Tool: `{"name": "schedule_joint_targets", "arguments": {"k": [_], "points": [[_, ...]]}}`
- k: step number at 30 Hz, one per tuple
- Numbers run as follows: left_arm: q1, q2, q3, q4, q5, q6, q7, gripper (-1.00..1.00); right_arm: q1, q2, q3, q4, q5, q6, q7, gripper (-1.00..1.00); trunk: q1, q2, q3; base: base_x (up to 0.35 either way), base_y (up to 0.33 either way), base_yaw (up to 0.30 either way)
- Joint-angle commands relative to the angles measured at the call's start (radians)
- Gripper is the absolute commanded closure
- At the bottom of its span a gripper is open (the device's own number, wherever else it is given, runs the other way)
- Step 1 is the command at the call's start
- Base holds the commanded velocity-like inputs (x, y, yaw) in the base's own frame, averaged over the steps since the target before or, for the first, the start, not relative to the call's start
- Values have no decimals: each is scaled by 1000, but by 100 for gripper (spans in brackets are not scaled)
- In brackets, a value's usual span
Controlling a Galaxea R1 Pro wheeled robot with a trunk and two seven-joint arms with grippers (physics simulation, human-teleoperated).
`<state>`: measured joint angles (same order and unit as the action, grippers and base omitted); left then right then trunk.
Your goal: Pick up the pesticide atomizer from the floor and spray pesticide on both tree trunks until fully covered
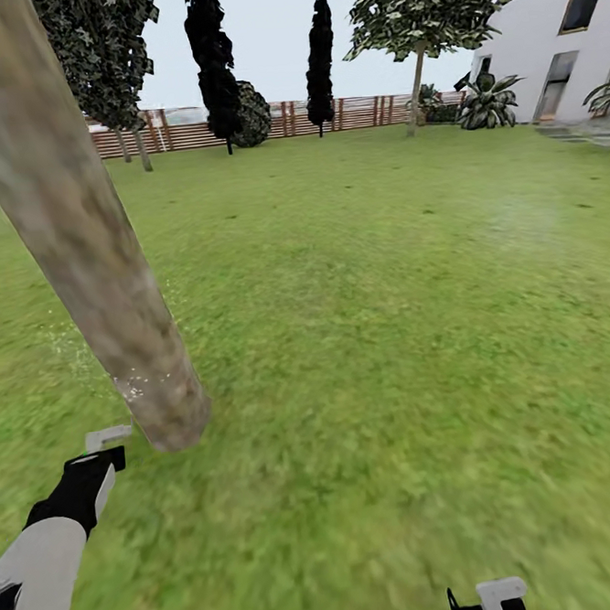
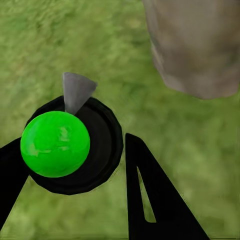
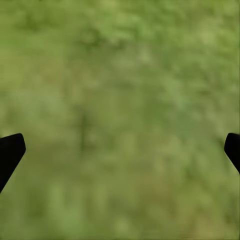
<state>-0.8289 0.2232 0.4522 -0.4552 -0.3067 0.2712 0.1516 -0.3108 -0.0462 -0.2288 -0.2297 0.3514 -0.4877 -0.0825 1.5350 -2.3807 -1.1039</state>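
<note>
One trunk (image 1: 90,258) is in close range, rising from the grass (image 1: 390,335) just ahead of the left gripper (image 2: 75,165). The sprayer (image 2: 70,145), green ball on a black body, is pinched between the left fingers (image 2: 150,200), grey nozzle aimed at the grass beside the trunk base. Nozzle should be swung onto the bark and swept bottom to top. Grasp detail is given by the left wrist view alone; the far tree (image 1: 420,21) by the head view. Right fingers (image 3: 10,152) are spread over grass.

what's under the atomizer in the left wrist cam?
Grass lawn lies below the atomizer held between the left gripper fingers; the patch directly beneath is covered by its body. Tree trunk stands beside.
</note>
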Motion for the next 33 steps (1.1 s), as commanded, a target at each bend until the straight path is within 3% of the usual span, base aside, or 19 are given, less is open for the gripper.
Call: {"name": "schedule_joint_targets", "arguments": {"k": [1, 4, 8, 11, 12, 14, 16, 18, 22, 33], "points": [[-5, -1, 3, -5, -7, 17, -9, 100, -1, 0, -4, 1, 11, -4, -5, -100, 0, 0, -1, 0, 0, 122], [-61, -9, 2, -58, -6, 74, -37, 100, -1, -1, -4, 1, 11, -5, -15, -100, 0, 0, -1, 0, 0, 26], [-174, -10, -1, -74, -13, 158, -136, 100, -1, -1, -5, 1, 11, -5, -40, -100, 0, 0, -1, 0, 0, 2], [-217, 10, -9, -74, -19, 191, -140, 100, -1, -1, -6, 1, 12, -5, -40, -100, 0, 0, -1, 0, 0, 0], [-231, 39, -11, -74, -18, 227, -142, 100, -1, -1, -6, 1, 11, -5, -40, -100, 0, 0, -1, 0, 0, 0], [-236, 70, -12, -74, -17, 242, -144, 100, -1, -1, -6, 1, 11, -4, -40, -100, 0, 0, -1, 0, 0, 0], [-234, 81, -12, -75, -17, 246, -144, 100, -1, -1, -6, 1, 11, -4, -40, -100, 0, 0, -1, 0, 0, 0], [-232, 78, -27, -76, -17, 247, -145, 100, -1, -1, -6, 1, 11, -4, -40, -100, 0, 0, -1, 0, 0, 18], [-238, 64, -102, -76, -13, 251, -145, 100, -1, -1, -6, 1, 11, -4, -40, -100, 0, 0, -1, 0, 0, 195], [-239, 64, -108, -76, -9, 252, -147, 100, -1, -1, -6, 1, 11, -4, -40, -100, 0, 0, -1, 0, -227, 17]]}}
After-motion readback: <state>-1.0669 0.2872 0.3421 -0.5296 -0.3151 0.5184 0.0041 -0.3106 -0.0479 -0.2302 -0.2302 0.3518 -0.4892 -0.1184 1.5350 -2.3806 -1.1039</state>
